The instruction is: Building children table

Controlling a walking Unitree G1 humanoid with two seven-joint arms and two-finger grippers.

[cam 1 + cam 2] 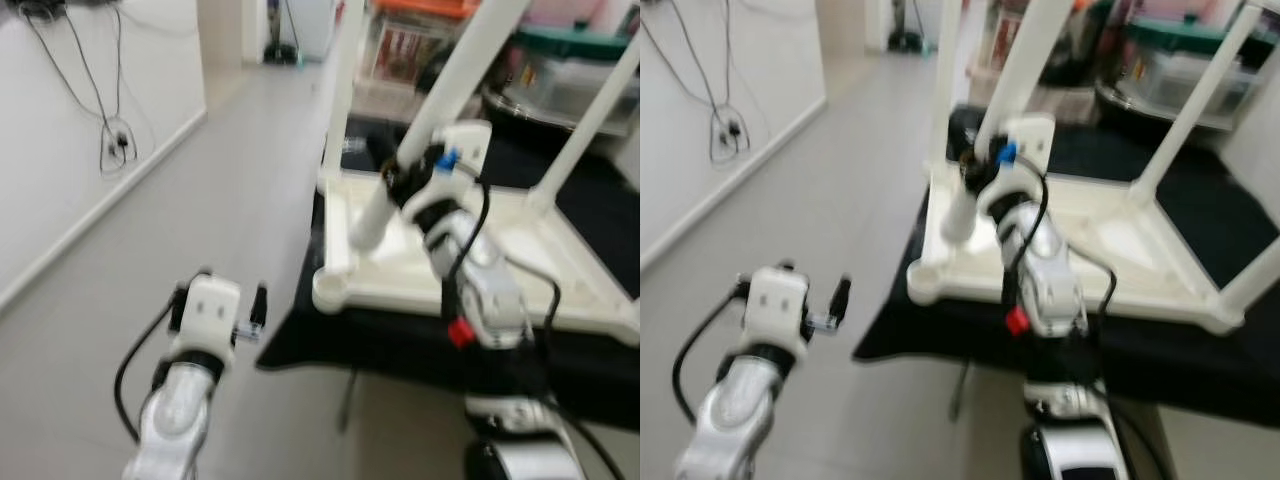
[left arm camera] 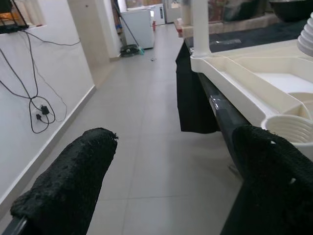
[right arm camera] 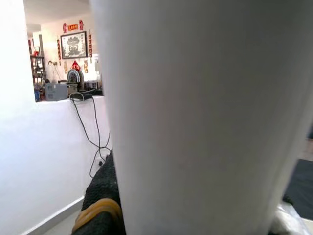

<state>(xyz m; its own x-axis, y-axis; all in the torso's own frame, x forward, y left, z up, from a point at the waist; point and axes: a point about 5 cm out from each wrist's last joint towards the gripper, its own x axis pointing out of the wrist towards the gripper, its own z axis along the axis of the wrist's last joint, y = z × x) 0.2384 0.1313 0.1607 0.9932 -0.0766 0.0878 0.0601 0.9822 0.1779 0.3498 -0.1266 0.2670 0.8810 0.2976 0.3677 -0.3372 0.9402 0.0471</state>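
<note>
The right gripper (image 1: 395, 185) seems clamped on a white table leg (image 1: 440, 100) above the upturned tabletop (image 1: 400, 270). The left gripper (image 1: 235, 295) hangs over the floor (image 1: 230, 180), fingers apart.

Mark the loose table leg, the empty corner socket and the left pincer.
Table leg (image 1: 372, 222), left eye view, lower end.
Corner socket (image 1: 331, 290), left eye view, rim.
Left pincer (image 2: 171, 181), left wrist view, between fingertips.

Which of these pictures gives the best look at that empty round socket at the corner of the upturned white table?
The left wrist view: the socket is close and sharp, its ribbed inside visible. Both eye views show it small and blurred at the tabletop corner. The right wrist view faces a white leg.
</note>
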